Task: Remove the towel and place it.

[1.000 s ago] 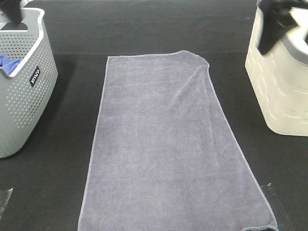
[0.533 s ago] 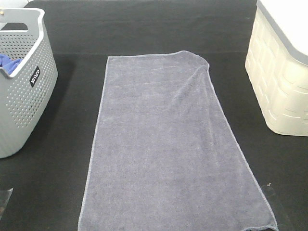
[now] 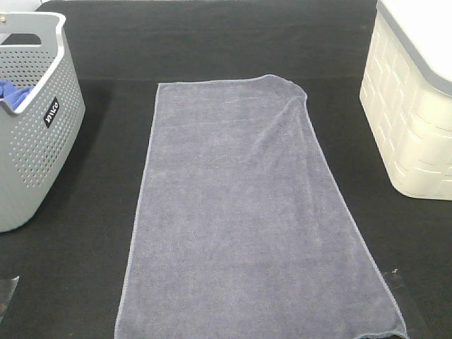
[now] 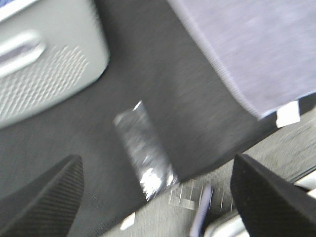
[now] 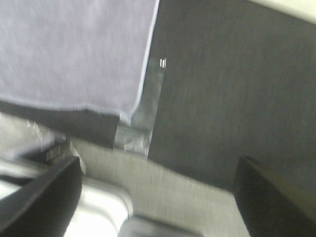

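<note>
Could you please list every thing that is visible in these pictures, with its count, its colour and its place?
towel: one, greyish-lavender, spread flat in the middle of the table, between the two baskets.
grey basket: one, grey with small holes, at the left edge of the table.
blue cloth: one, bright blue, inside the grey basket.
cream basket: one, cream with a grey rim, at the right edge of the table.
table: one, covered in black.
tape strips: at least two, clear and shiny, near the towel's front corners.
left gripper: one, black, open, holding nothing.
right gripper: one, black, open, holding nothing.
</note>
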Robot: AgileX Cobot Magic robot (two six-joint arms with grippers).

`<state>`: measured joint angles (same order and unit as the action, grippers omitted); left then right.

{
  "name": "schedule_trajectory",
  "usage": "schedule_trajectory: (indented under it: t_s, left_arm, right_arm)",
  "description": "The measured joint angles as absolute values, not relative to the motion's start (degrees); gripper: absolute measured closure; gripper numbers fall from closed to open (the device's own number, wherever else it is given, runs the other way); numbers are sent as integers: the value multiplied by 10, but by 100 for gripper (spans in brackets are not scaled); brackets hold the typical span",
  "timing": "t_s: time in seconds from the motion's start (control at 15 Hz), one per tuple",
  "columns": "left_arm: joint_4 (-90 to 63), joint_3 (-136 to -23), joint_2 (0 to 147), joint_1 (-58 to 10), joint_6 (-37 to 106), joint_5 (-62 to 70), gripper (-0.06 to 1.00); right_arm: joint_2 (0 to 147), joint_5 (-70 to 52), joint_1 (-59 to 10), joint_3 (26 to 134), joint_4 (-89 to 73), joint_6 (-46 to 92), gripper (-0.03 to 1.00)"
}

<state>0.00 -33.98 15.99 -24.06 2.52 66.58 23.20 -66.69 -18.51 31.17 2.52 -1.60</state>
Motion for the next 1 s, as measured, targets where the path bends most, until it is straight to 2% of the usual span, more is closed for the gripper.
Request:
schedule_trajectory:
  t_s: [0.4, 1.0]
  left_arm:
    - [-73, -293, 117, -241, 110, 604, 17]
    - [-91, -293, 117, -241, 162, 604, 18]
  right_arm:
    - [98, -619, -185, 291, 17, -7, 18]
    - [93, -612, -185, 286, 15, 0, 18]
